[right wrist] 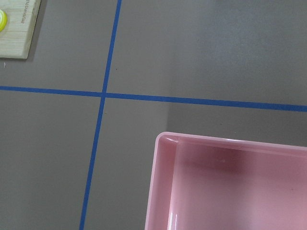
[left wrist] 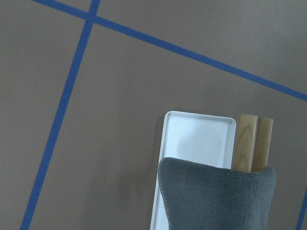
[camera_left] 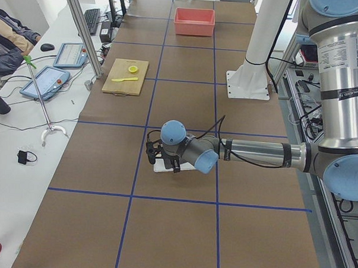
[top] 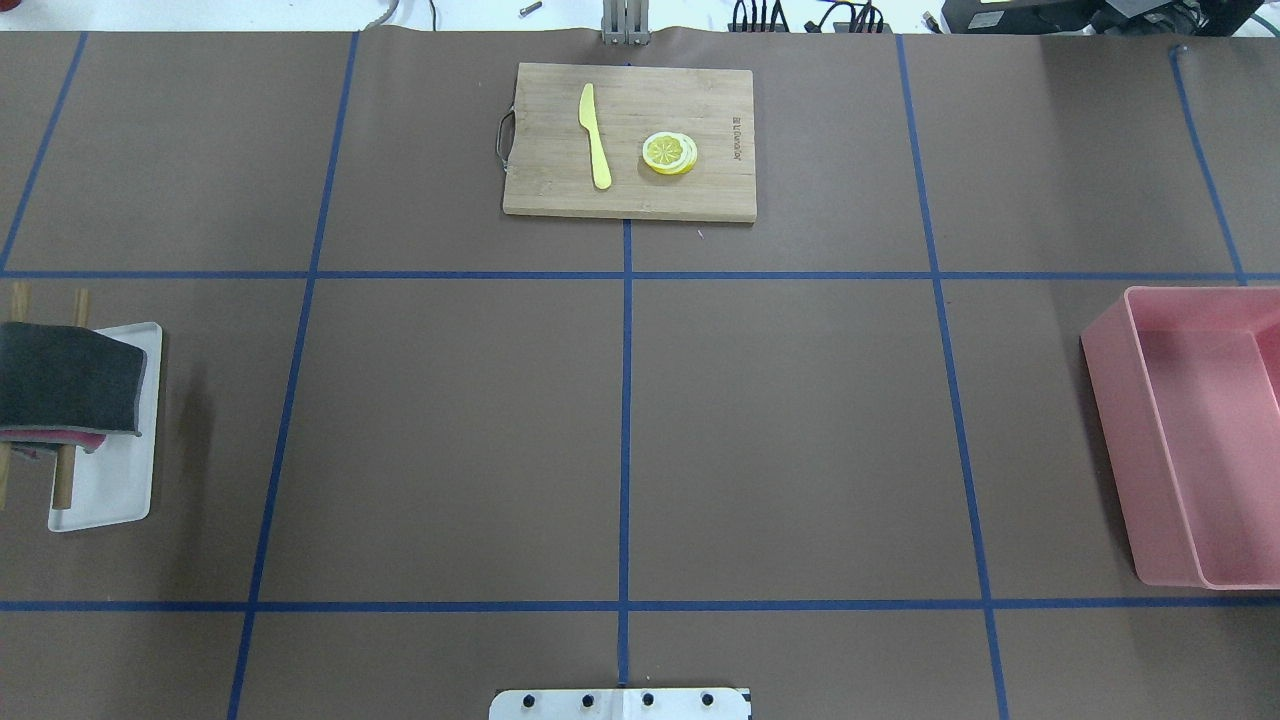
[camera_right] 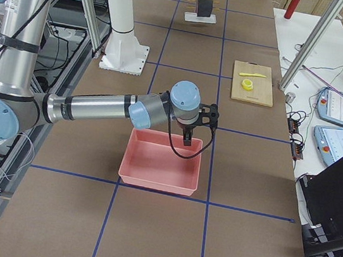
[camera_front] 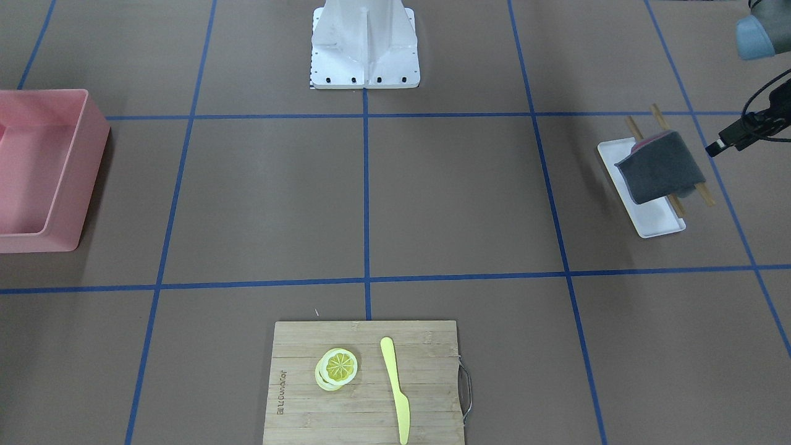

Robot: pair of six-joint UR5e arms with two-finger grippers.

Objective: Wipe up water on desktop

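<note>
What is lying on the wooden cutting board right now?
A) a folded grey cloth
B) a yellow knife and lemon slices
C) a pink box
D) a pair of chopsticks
B: in the overhead view the cutting board carries a yellow knife with a small stack of lemon slices beside it, and nothing else on it.

Overhead and front-facing views opposed over desktop (camera_front: 463, 198), sharing cutting board (camera_front: 426, 383); wrist cameras close.
</note>
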